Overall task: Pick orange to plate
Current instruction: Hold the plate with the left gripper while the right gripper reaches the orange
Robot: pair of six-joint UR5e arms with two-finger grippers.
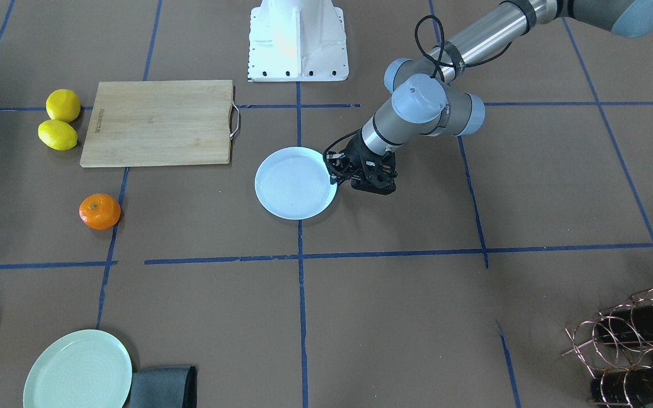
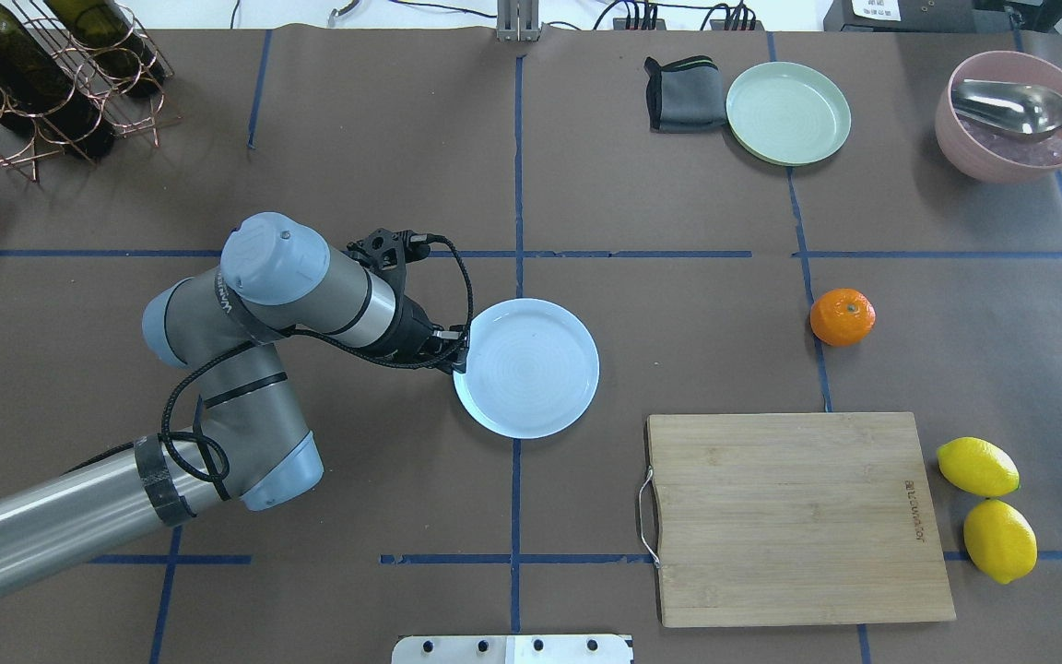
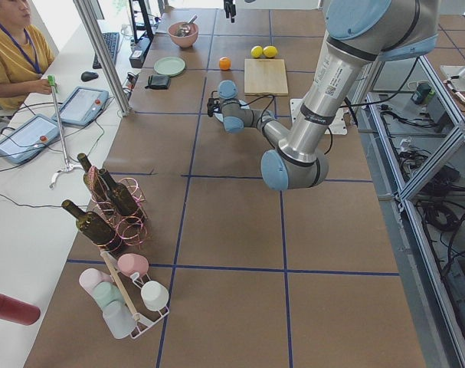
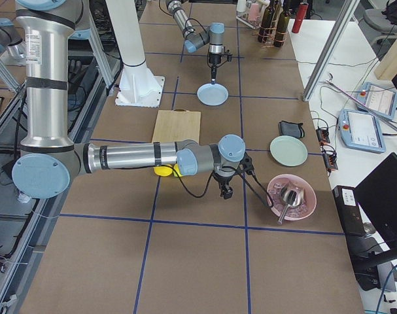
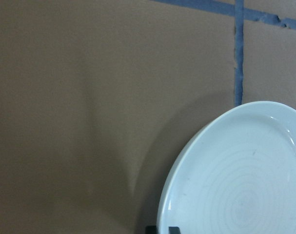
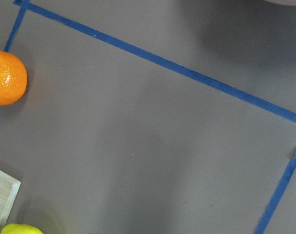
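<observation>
Left arm (image 2: 245,369) nearest in overhead. Left hand (image 2: 457,355) points down at the plate (image 2: 540,369), touching its rim; nearly closed; clenching or releasing, cannot tell. Right hand (image 4: 225,191) hangs near the orange (image 2: 843,316), grip unreadable. Orange sits on the bare surface (image 2: 678,304), well apart from plate. Stem dimple up, broad axis flat, no true long axis. Risks: an off-centre pinch rolls the fruit; left hand shoves plate.
</observation>
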